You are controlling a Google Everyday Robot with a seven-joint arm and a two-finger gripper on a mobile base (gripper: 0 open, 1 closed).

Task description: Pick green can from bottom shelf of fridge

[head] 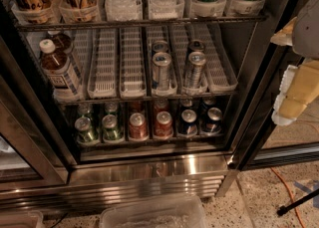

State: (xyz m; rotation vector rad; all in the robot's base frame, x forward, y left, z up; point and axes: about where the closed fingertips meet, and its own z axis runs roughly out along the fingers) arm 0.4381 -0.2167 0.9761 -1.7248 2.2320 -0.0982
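The fridge [149,173] stands open in front of me. On its bottom shelf [149,143] short cans sit in narrow lanes. Two green cans stand at the front of the left lanes, one at the far left [85,130] and one beside it [111,127], with more green cans behind them. To their right come red-brown cans [138,125] and then dark blue cans [188,122]. My gripper [295,92] hangs at the right edge of the view, outside the fridge and past its black door frame, above and well to the right of the green cans.
Above the cans, white slotted trays hold taller silver cans [161,70] and brown-drink bottles [58,70] stand at left. A black door frame [259,97] separates my gripper from the shelves. A clear plastic bin [154,214] lies on the floor below; an orange cable [287,188] runs at right.
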